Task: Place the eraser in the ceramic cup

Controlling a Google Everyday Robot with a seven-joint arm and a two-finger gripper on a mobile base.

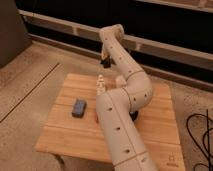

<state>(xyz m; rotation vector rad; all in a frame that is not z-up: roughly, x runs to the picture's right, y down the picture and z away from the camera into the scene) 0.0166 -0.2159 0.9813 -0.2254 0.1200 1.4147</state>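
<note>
- While my arm [125, 100] reached up and away over the far edge of the counter [60, 135], my end effector [105, 60] hung in the air above that edge, closed.
- A small dark shape [106, 64] showed at its tip; I could not tell whether that was the eraser or part of the end effector itself. No other small black block showed on the wood.
- The ceramic cup [119, 80] seemed to be the small cream rounded thing on the far side of the counter, right against my arm's outline and hard to separate from it.
- The counter was pale slatted wood, standing at an angle to the room.
- On it lay a flat blue-grey block [79, 107] towards the left, and a slim white bottle-like item [100, 85] stood upright near the far side, just beside my arm.
- Part of a dark bowl [134, 116] peeked out from behind my elbow.
- The floor [30, 85] was speckled and greyish, with a thin dark line running across it on the left.
- Black cables [200, 131] looped on the floor at the right.
- Behind, a dark wall [165, 25] carried pale horizontal rails [170, 50], and a dark panel [11, 30] stood at the left.
</note>
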